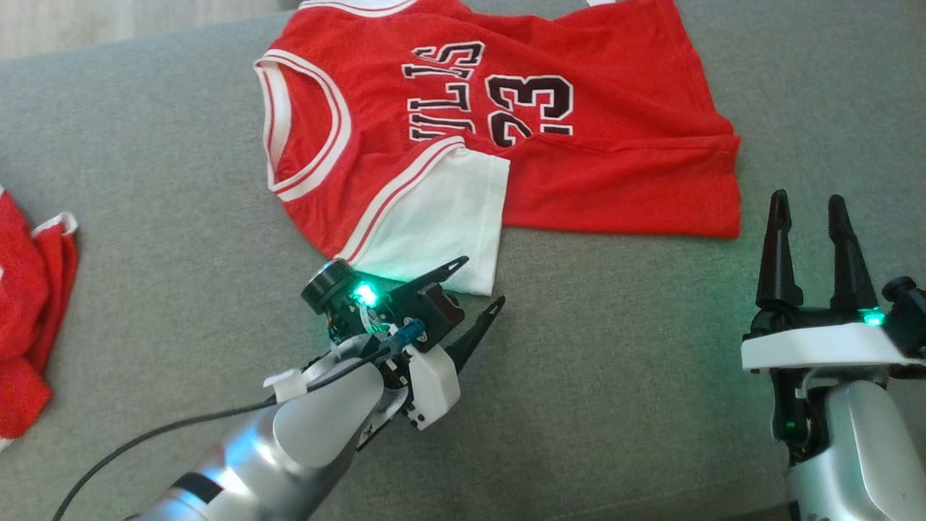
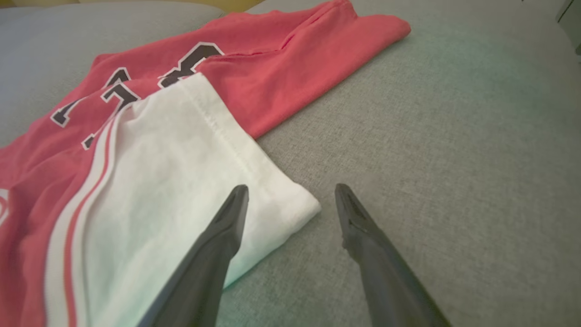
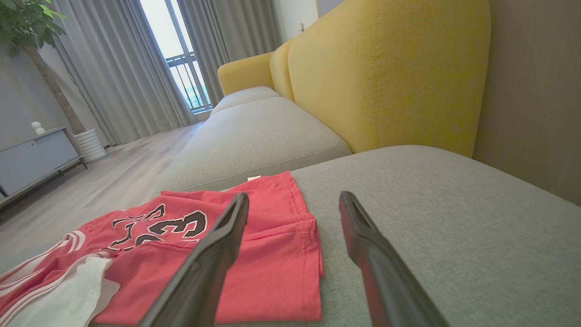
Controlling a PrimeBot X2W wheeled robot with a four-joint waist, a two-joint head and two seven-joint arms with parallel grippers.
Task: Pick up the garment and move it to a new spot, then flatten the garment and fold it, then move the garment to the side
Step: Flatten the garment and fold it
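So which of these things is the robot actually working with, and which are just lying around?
Part of the job:
- red jersey, rumpled on the grey sofa cushion
- left hand, open, by the jersey's white sleeve
- right hand, open, off to the side

Just lying about:
- second red garment, further to the robot's left
- yellow backrest
- potted plant
- grey cabinet

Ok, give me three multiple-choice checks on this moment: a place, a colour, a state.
1. Where is the left gripper? A) at the white sleeve's corner B) over the number 23 C) at the hem
2. The jersey's body colour? A) blue B) red C) yellow
3. The right gripper's state? A) shut on the jersey B) shut, empty C) open, empty
Answers: 1 A, the sleeve corner lies between its fingertips; 2 B, red cloth around the lettering; 3 C, fingers apart over bare grey cushion.
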